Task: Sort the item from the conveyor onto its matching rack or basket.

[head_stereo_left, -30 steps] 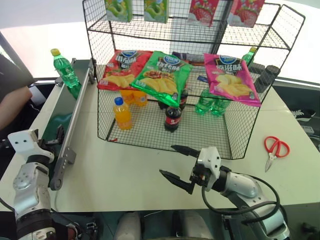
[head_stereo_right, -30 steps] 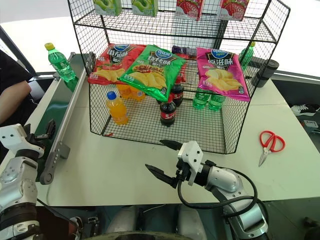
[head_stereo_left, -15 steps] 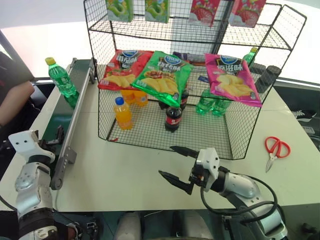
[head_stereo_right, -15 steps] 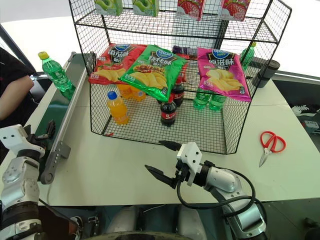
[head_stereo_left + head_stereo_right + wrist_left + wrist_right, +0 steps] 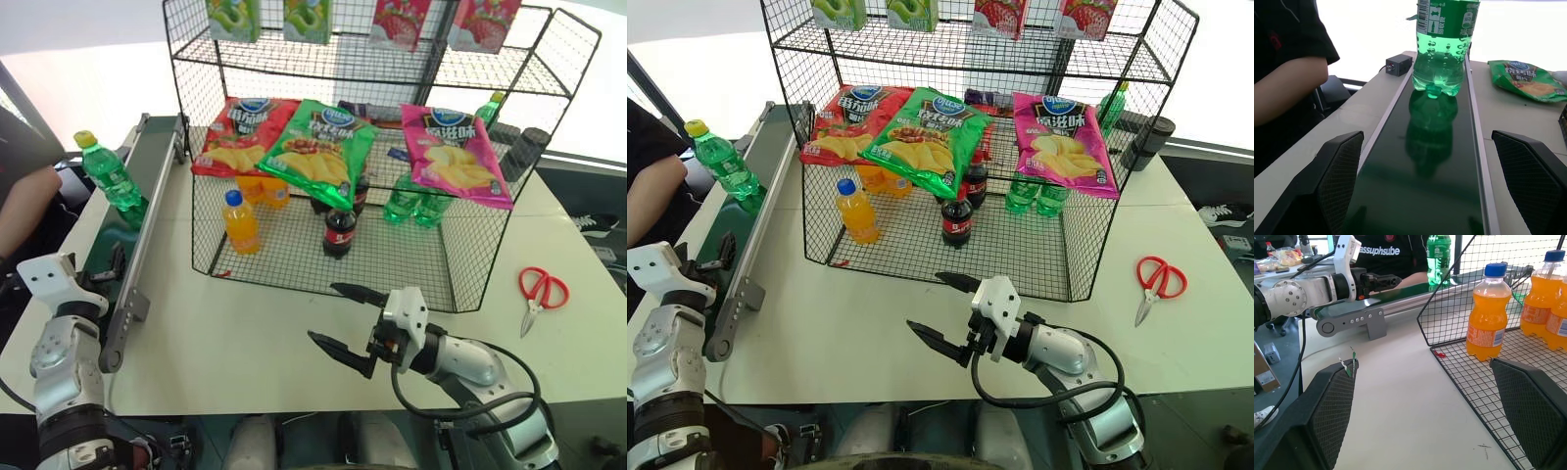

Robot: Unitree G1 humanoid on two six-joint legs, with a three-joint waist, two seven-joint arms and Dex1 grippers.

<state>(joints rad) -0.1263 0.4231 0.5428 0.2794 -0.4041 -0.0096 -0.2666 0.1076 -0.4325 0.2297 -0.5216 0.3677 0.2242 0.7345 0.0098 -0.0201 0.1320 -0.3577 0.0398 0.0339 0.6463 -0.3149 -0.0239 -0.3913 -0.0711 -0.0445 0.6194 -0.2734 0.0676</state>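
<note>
Green bottle [image 5: 106, 173] upright on conveyor [image 5: 116, 245], upper left of frame. Left gripper [image 5: 1432, 181] and right gripper [image 5: 340, 317]: jaws wide, empty. Risk: late or off-centre closing probably topples bottle.

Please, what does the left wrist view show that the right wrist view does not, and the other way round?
Left wrist view: a small black box beside the conveyor, and a green chip bag. Right wrist view: orange bottles standing in the wire basket, and the left gripper at the conveyor's near end. Both: the green bottle upright on the belt, and a person in black beyond it.
</note>
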